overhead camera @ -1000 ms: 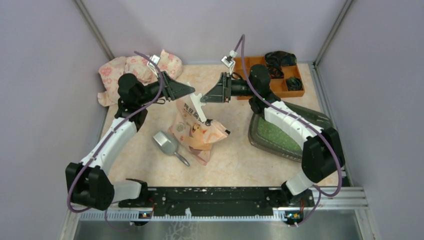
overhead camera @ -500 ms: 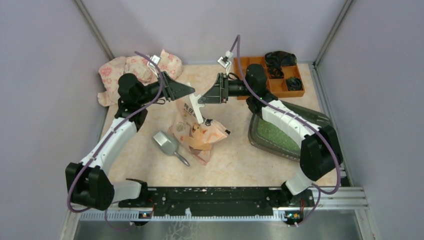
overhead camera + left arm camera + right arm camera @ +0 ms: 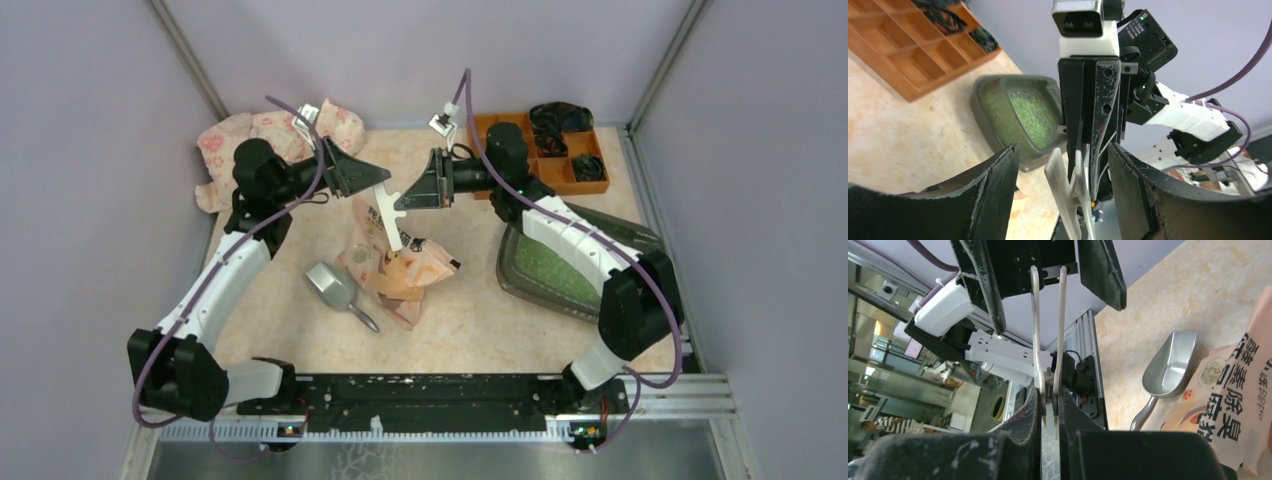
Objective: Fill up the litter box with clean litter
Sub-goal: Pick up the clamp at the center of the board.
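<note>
Now the right gripper (image 3: 1050, 402) squeezes the clip (image 3: 390, 225), mid-picture; the left gripper (image 3: 1063, 148) is open. Next, I think: clip off the bag (image 3: 420, 275), then pour.

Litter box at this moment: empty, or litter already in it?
Partly filled: clean litter covers the floor of the litter box, while its dark inner walls stand bare above the granules.

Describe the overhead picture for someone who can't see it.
A robot's right gripper pinches a white clip above a pink bag, its left gripper open beside it. A scoop lies left of the bag, a litter box holding green litter to its right.
</note>
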